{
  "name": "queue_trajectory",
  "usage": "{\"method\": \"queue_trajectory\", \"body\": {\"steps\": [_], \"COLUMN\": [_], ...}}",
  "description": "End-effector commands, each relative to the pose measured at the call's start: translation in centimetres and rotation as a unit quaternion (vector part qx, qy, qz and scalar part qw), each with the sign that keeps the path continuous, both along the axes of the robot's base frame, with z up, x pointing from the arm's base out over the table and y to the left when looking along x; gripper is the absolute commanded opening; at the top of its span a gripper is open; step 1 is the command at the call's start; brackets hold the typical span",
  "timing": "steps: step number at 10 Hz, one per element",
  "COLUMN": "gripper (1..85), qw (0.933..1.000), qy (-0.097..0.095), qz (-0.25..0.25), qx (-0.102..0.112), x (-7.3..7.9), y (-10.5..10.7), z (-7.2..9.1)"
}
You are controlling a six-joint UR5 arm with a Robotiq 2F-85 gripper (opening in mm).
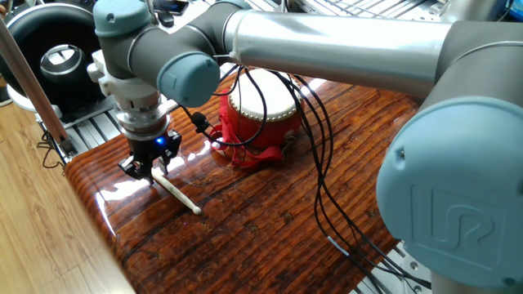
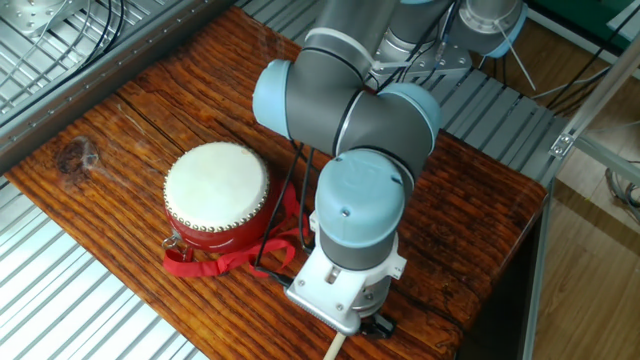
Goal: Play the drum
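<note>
The small red drum (image 1: pixel 260 102) with a cream skin top stands on the wooden table (image 1: pixel 270 229); it also shows in the other fixed view (image 2: pixel 215 185). A pale wooden drumstick (image 1: pixel 180 196) lies flat on the table to the left of the drum. My gripper (image 1: pixel 145 170) points straight down over the stick's far end, low above the table, with its fingers apart on either side of that end. In the other fixed view the wrist hides the gripper, and only the stick's tip (image 2: pixel 335 348) shows at the bottom edge.
A large black ring-shaped device (image 1: pixel 49 49) stands off the table at the back left. A wooden pole (image 1: pixel 33 73) leans at the left. Black cables (image 1: pixel 323 163) hang from the arm past the drum. The table's edge lies close to the gripper's left.
</note>
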State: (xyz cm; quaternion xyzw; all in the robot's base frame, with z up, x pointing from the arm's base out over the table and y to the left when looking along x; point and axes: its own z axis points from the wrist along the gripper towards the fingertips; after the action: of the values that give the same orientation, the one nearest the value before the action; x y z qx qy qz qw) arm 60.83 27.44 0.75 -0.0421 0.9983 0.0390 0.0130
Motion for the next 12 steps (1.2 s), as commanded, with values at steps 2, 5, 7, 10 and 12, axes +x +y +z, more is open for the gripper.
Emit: {"method": "queue_trajectory", "body": {"steps": [2,5,7,10,12], "gripper": [33.7,31.0,28.7,1.0,1.0], "qw": [1.0000,1.0000,0.9999,0.9996,0.9997], "qy": [-0.007,-0.009,-0.009,0.000,0.004], "qz": [-0.003,-0.002,-0.003,-0.015,-0.017], "qx": [-0.002,-0.002,-0.003,-0.023,-0.020], "x": [0.4,0.5,0.5,0.1,-0.1], "y": [-0.1,-0.1,-0.2,-1.0,-0.5], "z": [-0.5,-0.6,-0.6,-0.3,0.9]}}
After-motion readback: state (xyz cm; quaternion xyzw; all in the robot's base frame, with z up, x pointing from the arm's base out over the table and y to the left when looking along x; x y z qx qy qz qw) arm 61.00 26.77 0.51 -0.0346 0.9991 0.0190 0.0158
